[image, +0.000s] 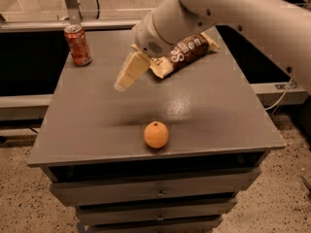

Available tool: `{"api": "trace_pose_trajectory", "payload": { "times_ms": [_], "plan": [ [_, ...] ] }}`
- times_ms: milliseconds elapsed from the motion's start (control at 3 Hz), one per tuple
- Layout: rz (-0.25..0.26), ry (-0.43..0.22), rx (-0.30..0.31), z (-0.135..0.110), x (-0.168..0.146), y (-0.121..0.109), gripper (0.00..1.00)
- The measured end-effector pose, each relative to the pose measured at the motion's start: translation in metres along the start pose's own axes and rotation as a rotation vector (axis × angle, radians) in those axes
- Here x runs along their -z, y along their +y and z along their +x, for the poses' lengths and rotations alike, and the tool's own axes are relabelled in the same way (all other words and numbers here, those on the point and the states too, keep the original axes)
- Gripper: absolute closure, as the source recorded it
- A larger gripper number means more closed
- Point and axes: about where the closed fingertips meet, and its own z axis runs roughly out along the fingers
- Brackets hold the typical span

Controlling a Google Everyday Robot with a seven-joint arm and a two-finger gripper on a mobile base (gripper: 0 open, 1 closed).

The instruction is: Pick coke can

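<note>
The coke can (77,45) stands upright at the far left corner of the grey table top (97,125). It is red-orange with pale markings and a silver top. My gripper (127,75) hangs from the white arm (194,13) over the middle of the table, to the right of the can and well apart from it. It holds nothing that I can see.
An orange (156,134) lies near the table's front edge. A brown and white chip bag (187,50) lies at the back, partly behind my arm. Drawers (155,191) run below the table top. A metal rail (29,25) runs behind the table.
</note>
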Motion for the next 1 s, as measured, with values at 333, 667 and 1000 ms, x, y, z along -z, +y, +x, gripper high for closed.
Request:
{"api": "trace_pose_trajectory", "payload": {
  "times_ms": [333, 667, 1000],
  "plan": [
    [0.037, -0.09, -0.042, -0.027, -0.054, -0.02, 0.0],
    [0.08, -0.174, -0.09, -0.05, -0.095, -0.049, 0.0],
    [0.105, -0.257, -0.139, -0.068, -0.124, -0.077, 0.0]
  ]
}}
